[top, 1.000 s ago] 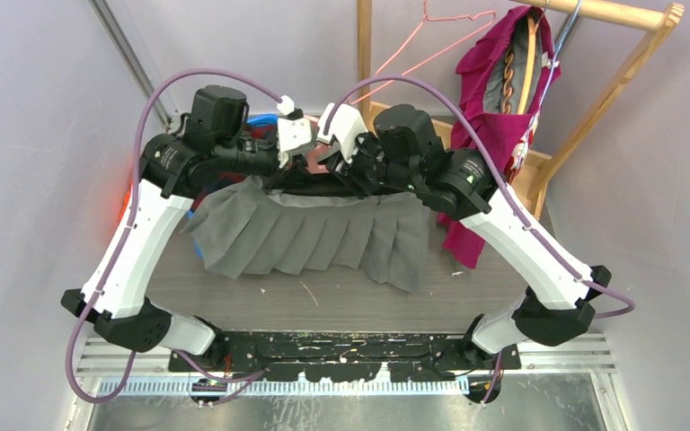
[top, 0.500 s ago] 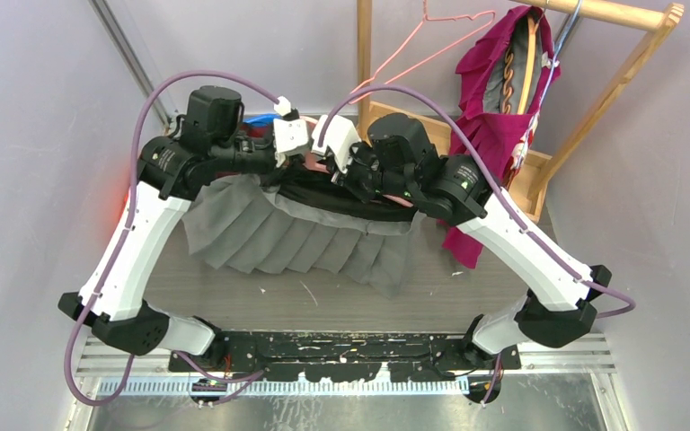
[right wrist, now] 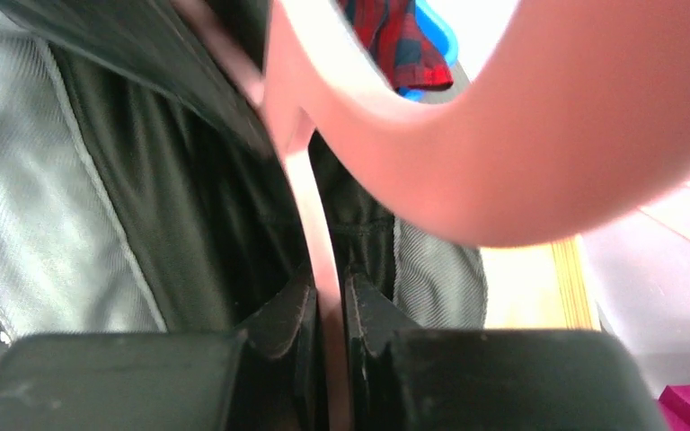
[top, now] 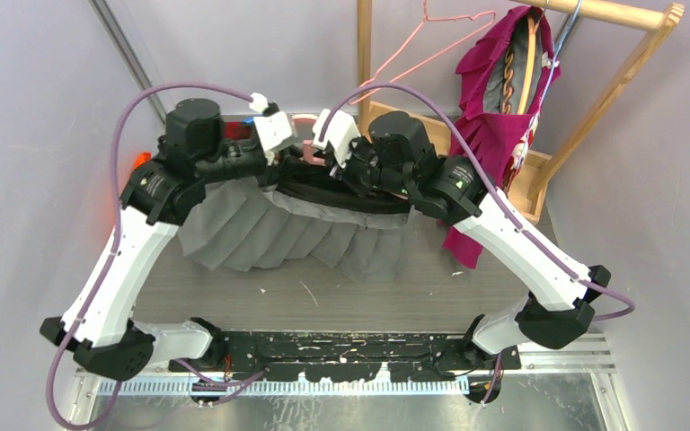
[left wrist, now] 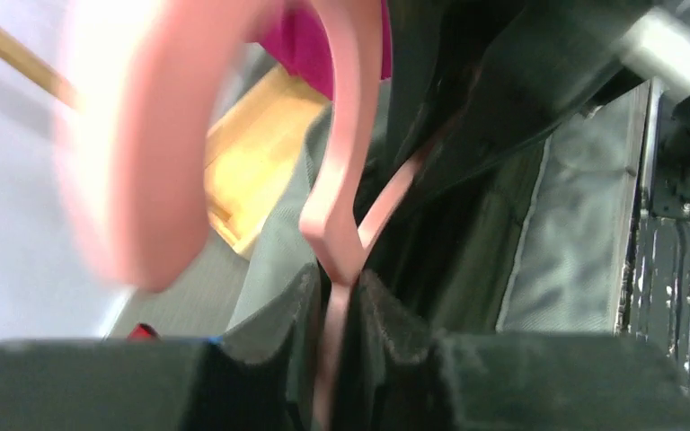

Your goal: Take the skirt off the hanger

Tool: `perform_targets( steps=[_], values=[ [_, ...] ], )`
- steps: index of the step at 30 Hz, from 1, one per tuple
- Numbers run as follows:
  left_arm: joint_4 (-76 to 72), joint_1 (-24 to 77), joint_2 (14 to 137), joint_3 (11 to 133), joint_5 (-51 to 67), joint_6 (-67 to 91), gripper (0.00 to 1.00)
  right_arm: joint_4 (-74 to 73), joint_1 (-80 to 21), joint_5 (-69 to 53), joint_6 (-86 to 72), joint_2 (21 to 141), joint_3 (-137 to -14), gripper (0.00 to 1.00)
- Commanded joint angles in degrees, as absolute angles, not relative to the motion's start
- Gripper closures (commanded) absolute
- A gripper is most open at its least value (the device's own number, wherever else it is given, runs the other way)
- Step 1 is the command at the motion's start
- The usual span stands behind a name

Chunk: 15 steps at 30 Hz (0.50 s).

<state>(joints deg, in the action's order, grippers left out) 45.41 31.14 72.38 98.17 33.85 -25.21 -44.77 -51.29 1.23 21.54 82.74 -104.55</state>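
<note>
even bright light; wrist views' pink hanger [left wrist: 135,135] blurred, overexposed

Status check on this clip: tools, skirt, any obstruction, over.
Left tool shut on pink hanger. Right tool shut on it too. Grey skirt still on hanger, pleats spread over table. Maroon garment hangs close on the right.

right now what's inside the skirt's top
The pink hanger runs into the dark waistband of the skirt, pinched by the left gripper and right gripper. Cloth hides its ends.

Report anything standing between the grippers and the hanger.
Nothing visible does. The left gripper and right gripper each clamp the pink hanger directly, with the grey skirt bunched beside their fingers.
</note>
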Motion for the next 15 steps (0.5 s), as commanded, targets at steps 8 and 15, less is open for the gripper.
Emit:
perform_targets(
  steps=[8,15],
  values=[
    [32.2,33.4,63.1,101.9,38.1,-13.8,0.51,-37.6,-46.2,14.9,17.0,86.3,-104.4,0.99],
    [31.6,33.4,64.8,96.5,28.8,-18.1,0.51,-38.7,-46.1,13.0,16.3,86.0,-105.8,0.99]
  ],
)
